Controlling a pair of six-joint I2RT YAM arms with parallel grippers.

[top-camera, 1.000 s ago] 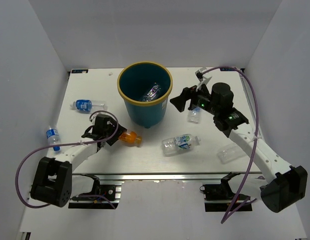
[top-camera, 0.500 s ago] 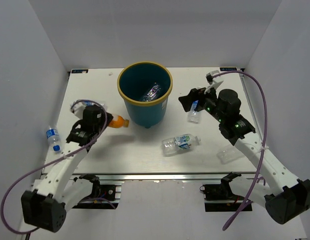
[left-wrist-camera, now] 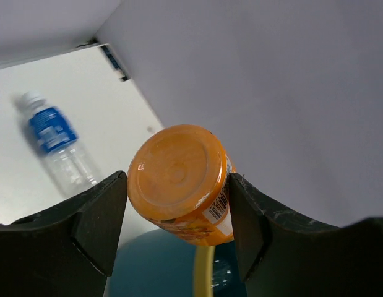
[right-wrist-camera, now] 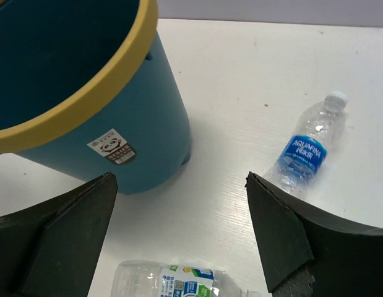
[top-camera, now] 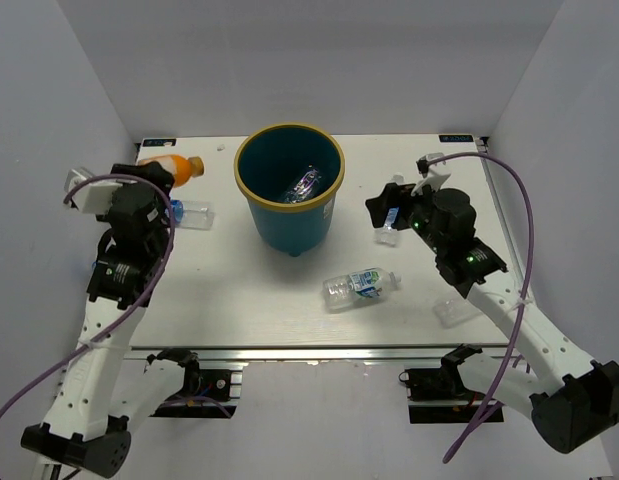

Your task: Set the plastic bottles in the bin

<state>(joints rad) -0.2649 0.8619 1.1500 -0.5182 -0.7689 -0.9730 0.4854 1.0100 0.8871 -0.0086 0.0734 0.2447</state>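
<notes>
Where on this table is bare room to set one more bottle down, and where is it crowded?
Bare: the near-left table, bordered by the left arm, the bin and the green-label bottle. Also the far strip right of the bin. Crowded: the right side, where the right pincer hangs near the blue-label bottle.

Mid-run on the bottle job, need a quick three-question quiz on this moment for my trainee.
1. True or false: the left gripper is shut on the orange bottle.
2. How many bottles show inside the bin? A none; B one; C three.
3. Fill in: the right gripper is ___ and holds nothing.

Key: 1 true. 2 B, one clear bottle. 3 open.
</notes>
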